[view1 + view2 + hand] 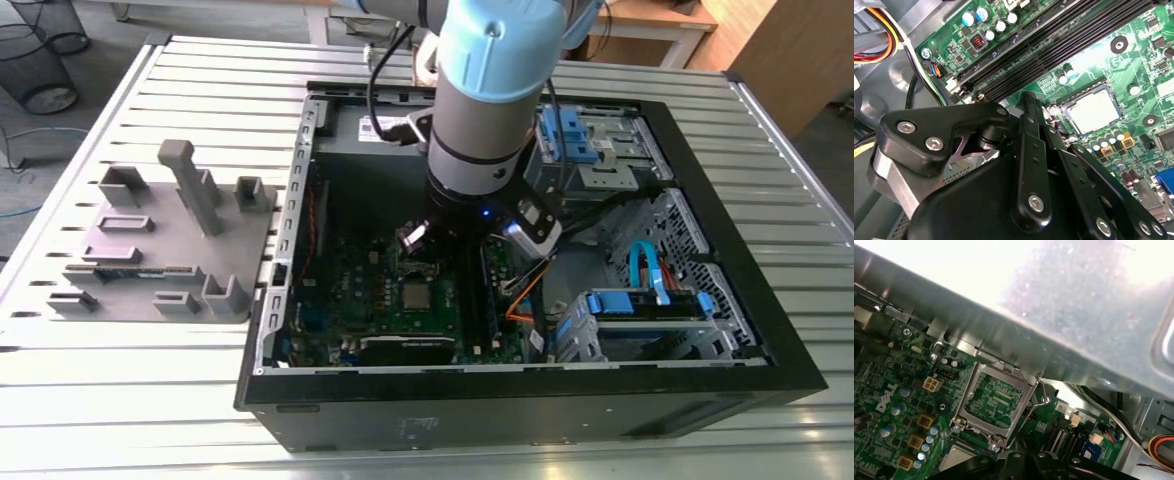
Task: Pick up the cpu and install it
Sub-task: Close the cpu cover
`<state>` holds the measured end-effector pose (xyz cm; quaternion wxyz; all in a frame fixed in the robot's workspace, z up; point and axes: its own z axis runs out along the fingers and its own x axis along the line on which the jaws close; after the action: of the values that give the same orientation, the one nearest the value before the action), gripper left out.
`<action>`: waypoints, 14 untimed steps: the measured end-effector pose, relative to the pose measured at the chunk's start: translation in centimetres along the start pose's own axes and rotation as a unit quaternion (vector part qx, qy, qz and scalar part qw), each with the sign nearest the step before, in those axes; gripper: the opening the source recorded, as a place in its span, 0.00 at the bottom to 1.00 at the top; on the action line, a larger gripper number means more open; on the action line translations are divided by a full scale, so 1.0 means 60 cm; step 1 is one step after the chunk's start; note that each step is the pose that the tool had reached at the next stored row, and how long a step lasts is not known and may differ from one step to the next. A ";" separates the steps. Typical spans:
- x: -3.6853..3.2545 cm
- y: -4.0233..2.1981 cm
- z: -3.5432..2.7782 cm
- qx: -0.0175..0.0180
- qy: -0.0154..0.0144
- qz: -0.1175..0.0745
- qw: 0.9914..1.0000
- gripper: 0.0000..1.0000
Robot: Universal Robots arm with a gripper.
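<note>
The computer case (296,200) is open on top, and its walls close every side. My arm (487,120) fills the middle. The drive cage (654,310) and cables (523,292) crowd the exterior view's right. Above the cpu (1094,111) the way is free; the opened socket frame (991,400) stands just beside it.
</note>
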<state>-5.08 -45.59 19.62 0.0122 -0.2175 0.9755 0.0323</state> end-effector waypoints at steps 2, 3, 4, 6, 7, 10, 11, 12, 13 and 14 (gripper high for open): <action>0.000 0.001 0.002 0.000 0.000 0.000 1.000 0.11; 0.000 0.001 0.003 0.000 0.000 0.000 1.000 0.11; 0.000 0.002 0.003 0.001 0.000 0.000 1.000 0.11; 0.000 0.002 0.004 0.001 0.000 0.000 1.000 0.11; 0.000 0.002 0.004 0.001 0.000 0.000 1.000 0.11; 0.001 0.002 0.004 0.001 0.000 0.000 1.000 0.11; 0.001 0.002 0.004 0.001 0.000 0.000 1.000 0.11; 0.001 0.003 0.004 0.001 0.000 0.000 1.000 0.11; 0.001 0.003 0.004 0.001 0.000 0.000 1.000 0.11; 0.002 0.003 0.004 0.001 0.000 0.000 1.000 0.11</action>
<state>-5.26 -45.46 19.38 0.0121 -0.2178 0.9754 0.0314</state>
